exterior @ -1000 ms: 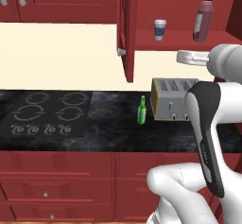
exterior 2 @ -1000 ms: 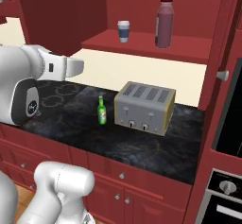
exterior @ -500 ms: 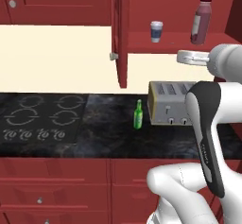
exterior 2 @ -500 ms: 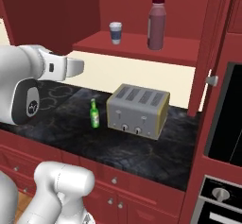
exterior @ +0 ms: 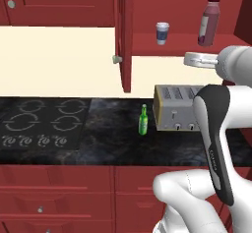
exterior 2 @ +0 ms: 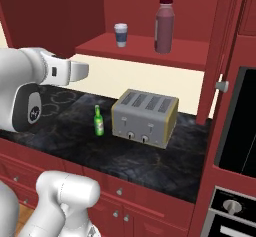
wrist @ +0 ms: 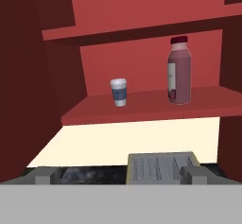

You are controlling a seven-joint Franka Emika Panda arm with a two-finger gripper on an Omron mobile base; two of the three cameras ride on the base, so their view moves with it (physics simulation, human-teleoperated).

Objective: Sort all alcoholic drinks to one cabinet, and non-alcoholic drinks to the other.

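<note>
One alcoholic drink, a slim bright green bottle [exterior: 143, 121] [exterior 2: 99, 122], stands upright on the black counter just left of the toaster. The non-alcoholic drinks sit on the lower shelf of the open upper cabinet: a white lidded cup [exterior: 162, 33] [exterior 2: 120, 34] [wrist: 119, 92] on the left and a dark red juice bottle [exterior: 208, 21] [exterior 2: 164, 26] [wrist: 179, 72] on the right. My gripper [wrist: 119, 176] is open and empty, with its fingertips far apart. It is held level above the counter, facing the shelf from a distance.
A silver toaster [exterior: 174, 108] [exterior 2: 144, 117] stands on the counter under the shelf. The cabinet's left door [exterior: 126, 30] hangs open, and its right door [exterior 2: 222, 56] is open too. A cooktop [exterior: 42, 121] lies at the left, an oven [exterior 2: 240, 131] at the right.
The whole scene has slid left in both base views, so the base has moved. The arm keeps its pose, and the gripper stays open.
</note>
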